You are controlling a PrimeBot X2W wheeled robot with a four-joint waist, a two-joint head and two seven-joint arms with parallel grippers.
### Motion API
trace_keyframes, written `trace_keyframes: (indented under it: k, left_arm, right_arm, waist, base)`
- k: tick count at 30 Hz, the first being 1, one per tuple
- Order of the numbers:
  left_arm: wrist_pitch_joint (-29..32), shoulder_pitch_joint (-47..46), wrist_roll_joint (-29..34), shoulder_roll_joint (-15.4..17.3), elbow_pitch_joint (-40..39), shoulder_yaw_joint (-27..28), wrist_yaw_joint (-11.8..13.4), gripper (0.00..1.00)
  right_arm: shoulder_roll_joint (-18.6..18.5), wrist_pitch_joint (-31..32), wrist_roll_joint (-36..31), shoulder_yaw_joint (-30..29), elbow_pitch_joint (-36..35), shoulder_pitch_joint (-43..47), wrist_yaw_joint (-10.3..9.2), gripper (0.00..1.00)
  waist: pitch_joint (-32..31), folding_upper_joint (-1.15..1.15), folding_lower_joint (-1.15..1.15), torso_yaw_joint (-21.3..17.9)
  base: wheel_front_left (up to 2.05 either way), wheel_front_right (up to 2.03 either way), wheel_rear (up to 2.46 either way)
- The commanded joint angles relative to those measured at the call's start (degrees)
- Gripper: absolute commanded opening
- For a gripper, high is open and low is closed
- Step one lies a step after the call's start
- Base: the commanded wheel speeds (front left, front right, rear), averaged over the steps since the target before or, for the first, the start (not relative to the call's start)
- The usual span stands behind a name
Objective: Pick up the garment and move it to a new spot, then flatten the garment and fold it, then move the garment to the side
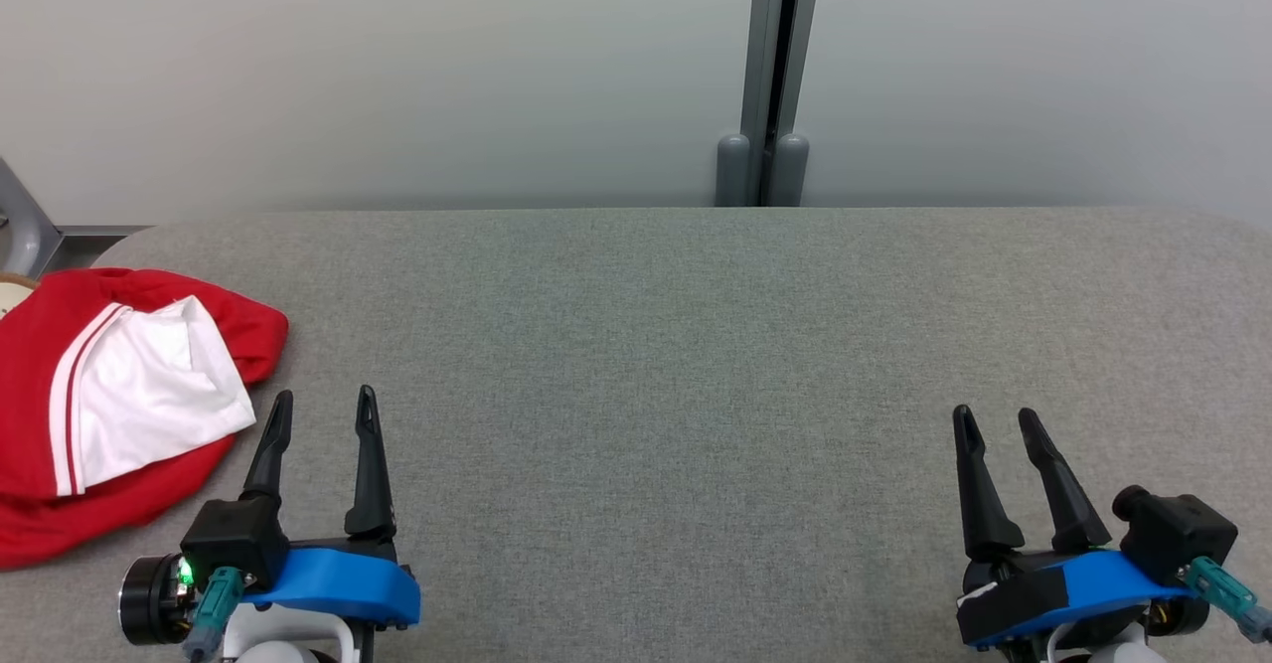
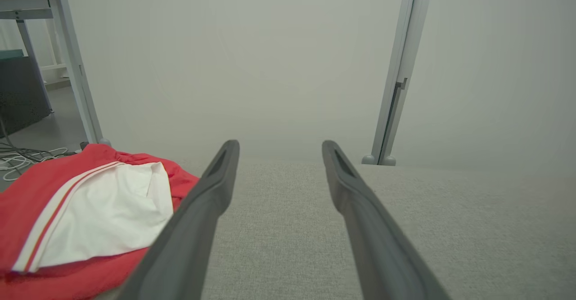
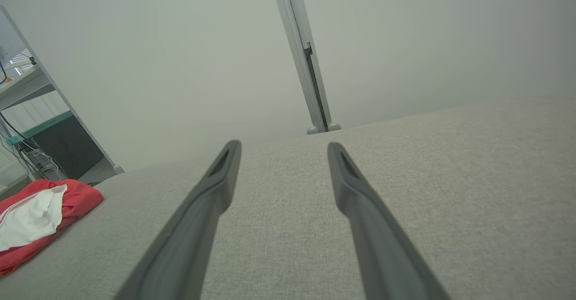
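- The garment (image 1: 129, 414), a red piece with a white panel edged in thin red stripes, lies bunched at the left edge of the head view. It rests at the table's left edge, by the far-left corner, and is partly cut off by the frame.
- The left gripper (image 1: 325, 395) sits at the lower left of that view, just beside the cloth. Its fingers are spread apart with nothing between them and point up the frame. The heap lies to the left of its fingertips and slightly above them.
- In the left wrist view the cloth fills the lower left, next to the left-hand finger but not between the two.
- The right gripper (image 1: 995, 414) sits at the lower right, likewise spread and empty, well apart from the cloth. In its own wrist view the garment is a small red patch at the far lower left.
- I judge the left arm far better placed for the pick, needing a swing toward frame left.
- The heap is crumpled, so no clean long axis can be read. Its spread runs roughly top to bottom along the left edge.
- The table (image 1: 696, 345) is covered in grey woven fabric, with rounded far corners.
- Behind it stand pale wall panels joined by a grey post (image 1: 770, 77) at upper centre.
- The upper left of the left wrist view shows a desk leg (image 2: 76, 66) and loose cables (image 2: 27, 156) on the floor.
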Motion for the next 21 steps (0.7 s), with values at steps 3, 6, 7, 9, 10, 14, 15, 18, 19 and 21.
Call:
trace_keyframes:
  k: [3, 6, 7, 9, 10, 14, 15, 18, 19, 21]
  left_arm:
    - [-0.7, -0.9, 2.2, 0.5, 0.1, -0.3, 0.7, 1.00]
    - [-1.1, -0.9, 3.3, 0.6, 0.3, -0.4, 0.7, 1.00]
    - [-1.2, -0.8, 3.6, 0.6, 0.4, -0.4, 0.7, 1.00]
    - [-1.4, -0.7, 4.2, 0.7, 0.5, -0.4, 0.8, 1.00]
    - [-1.5, -0.7, 4.5, 0.7, 0.7, -0.3, 0.8, 1.00]
    - [-1.9, -0.7, 5.4, 0.6, 1.4, -0.3, 0.4, 1.00]
    - [-2.0, -0.7, 5.4, 0.5, 1.7, -0.2, 0.1, 1.00]
    - [-2.3, -0.8, 5.8, 0.3, 2.6, 0.0, -0.4, 1.00]
    - [-2.4, -1.0, 6.1, 0.4, 2.7, 0.0, -0.5, 1.00]
    - [-2.6, -1.1, 6.4, 0.4, 3.3, 0.3, -0.7, 1.00]
  right_arm:
    - [-0.4, -0.8, -2.4, 0.2, 0.0, -0.6, 0.12, 1.00]
    - [-0.4, -1.1, -3.6, 0.2, 0.2, -0.6, 0.12, 1.00]
    - [-0.4, -1.2, -4.0, 0.2, 0.2, -0.6, 0.12, 1.00]
    - [-0.4, -1.4, -4.9, 0.2, 0.3, -0.6, 0.13, 1.00]
    - [-0.4, -1.5, -5.4, 0.2, 0.4, -0.6, 0.13, 1.00]
    - [-0.4, -1.9, -7.1, 0.2, 0.5, -0.4, 0.12, 1.00]
    - [-0.4, -2.1, -7.4, 0.2, 0.6, -0.4, 0.11, 1.00]
    - [-0.4, -2.3, -8.8, 0.2, 0.8, -0.5, 0.09, 1.00]
    - [-0.4, -2.4, -9.2, 0.2, 0.9, -0.6, 0.09, 1.00]
    - [-0.4, -2.7, -10.1, 0.3, 1.1, -0.7, 0.09, 1.00]
  waist:
    - [0.0, 0.00, 0.00, 0.2]
    - [-0.1, 0.00, 0.00, 0.3]
    - [-0.1, 0.00, 0.00, 0.3]
    - [-0.1, 0.00, 0.00, 0.4]
    - [-0.1, 0.00, 0.00, 0.4]
    - [-0.1, 0.00, 0.00, 0.5]
    - [-0.1, 0.00, 0.00, 0.5]
    - [-0.2, 0.00, 0.00, 0.7]
    - [-0.2, 0.00, 0.00, 0.7]
    - [-0.2, 0.00, 0.00, 0.8]
  base:
    - [0.00, 0.00, 0.00]
    - [0.00, 0.00, 0.00]
    - [0.00, 0.00, 0.00]
    - [0.00, 0.00, 0.00]
    - [0.00, 0.00, 0.00]
    - [0.00, 0.00, 0.00]
    - [0.00, 0.00, 0.00]
    - [0.00, 0.00, 0.00]
    - [0.00, 0.00, 0.00]
    - [0.00, 0.00, 0.00]
